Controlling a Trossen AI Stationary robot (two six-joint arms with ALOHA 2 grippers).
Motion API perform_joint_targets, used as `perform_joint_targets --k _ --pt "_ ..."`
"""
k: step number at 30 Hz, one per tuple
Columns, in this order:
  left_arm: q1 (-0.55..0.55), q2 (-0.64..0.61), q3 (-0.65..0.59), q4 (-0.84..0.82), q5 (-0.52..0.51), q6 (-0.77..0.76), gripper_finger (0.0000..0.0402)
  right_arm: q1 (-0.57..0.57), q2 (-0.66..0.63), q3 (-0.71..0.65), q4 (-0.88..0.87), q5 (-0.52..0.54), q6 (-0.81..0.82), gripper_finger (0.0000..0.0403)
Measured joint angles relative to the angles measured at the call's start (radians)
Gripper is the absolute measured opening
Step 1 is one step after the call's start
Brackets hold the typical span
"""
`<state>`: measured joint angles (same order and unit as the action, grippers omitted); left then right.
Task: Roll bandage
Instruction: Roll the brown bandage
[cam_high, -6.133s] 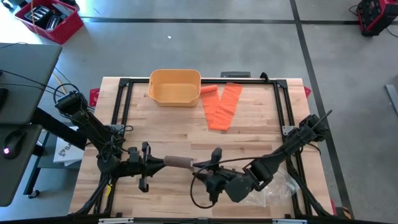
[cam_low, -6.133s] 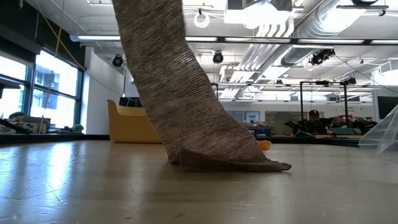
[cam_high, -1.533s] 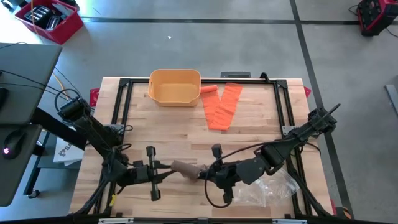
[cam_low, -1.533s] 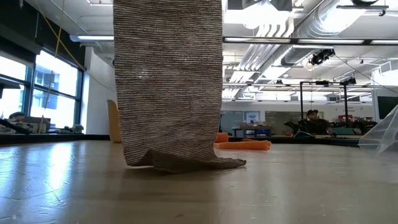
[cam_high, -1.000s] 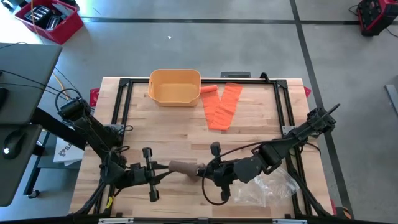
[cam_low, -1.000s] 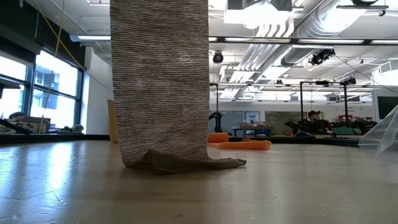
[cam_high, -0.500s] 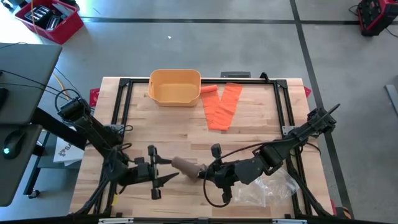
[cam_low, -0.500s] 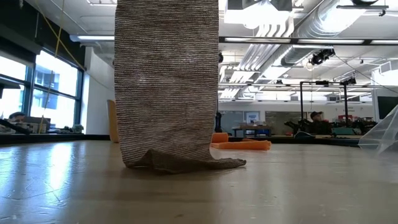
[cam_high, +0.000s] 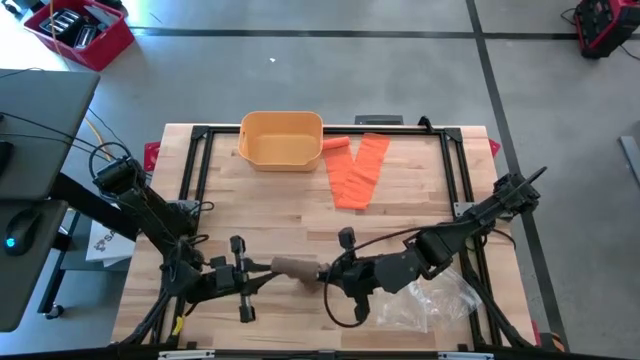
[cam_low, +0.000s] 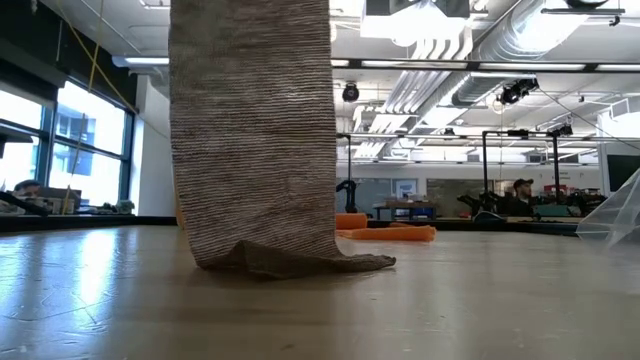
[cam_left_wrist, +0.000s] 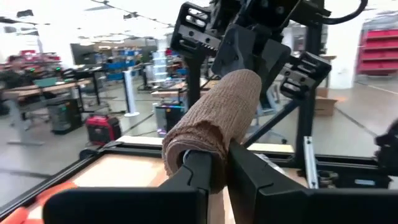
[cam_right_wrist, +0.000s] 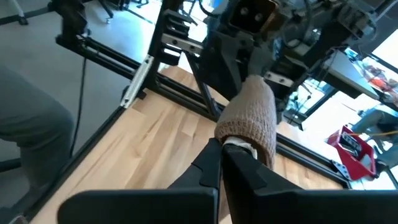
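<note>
A brown bandage roll (cam_high: 295, 267) hangs in the air over the table's near part, lying about level between my two grippers. My left gripper (cam_high: 264, 270) is shut on its left end and my right gripper (cam_high: 325, 274) on its right end. From the roll a loose brown strip (cam_low: 250, 130) hangs straight down. The strip's crumpled lower end (cam_low: 300, 262) rests on the wooden table (cam_high: 250, 210). My left gripper pinches the rim of the roll's left end (cam_left_wrist: 186, 152) between its two fingers (cam_left_wrist: 198, 171). It comes in level from the table's left, along the roll's axis. The roll is lifted clear of the table. My right gripper pinches the roll's right end (cam_right_wrist: 239, 144) between its two fingers (cam_right_wrist: 210, 163). It comes from the table's right, slanting slightly down, along the roll's axis. The roll stays clear of the table, with the strip hanging below it.
A yellow bin (cam_high: 282, 138) stands at the table's far edge. An unrolled orange bandage (cam_high: 358, 172) and a small orange roll (cam_high: 336, 144) lie beside it. A clear plastic bag (cam_high: 440, 298) lies at the near right. A black frame (cam_high: 200, 150) borders the table.
My left gripper opened and let go of the roll's left end, rolled about its own axis, then shut on that end again. The right gripper had taken hold first. The hanging strip swayed a little sideways while its lower end stayed on the table.
</note>
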<state>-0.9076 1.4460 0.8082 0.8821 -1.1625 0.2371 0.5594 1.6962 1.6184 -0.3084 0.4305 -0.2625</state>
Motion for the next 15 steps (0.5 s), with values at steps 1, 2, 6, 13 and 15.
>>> perform_joint_targets --k 1,2,6,13,15 --pt "-0.005 0.000 0.000 0.000 -0.018 0.001 0.0024 0.000 0.000 0.000 0.000 0.005 0.000 0.0000" --pt "-0.010 0.000 0.000 -0.001 -0.034 0.001 0.0024 0.001 0.001 0.000 -0.002 0.012 0.000 0.0000" --pt "-0.016 0.000 0.000 -0.003 -0.019 0.034 0.0032 0.003 0.000 0.000 -0.002 0.032 0.000 0.0001" --pt "-0.015 0.000 0.000 -0.001 -0.019 0.054 0.0064 0.003 0.000 0.000 -0.011 0.055 0.000 0.0000" --pt "-0.020 -0.002 0.000 0.000 -0.050 0.070 0.0049 0.013 -0.001 0.000 -0.030 0.111 0.001 0.0000"
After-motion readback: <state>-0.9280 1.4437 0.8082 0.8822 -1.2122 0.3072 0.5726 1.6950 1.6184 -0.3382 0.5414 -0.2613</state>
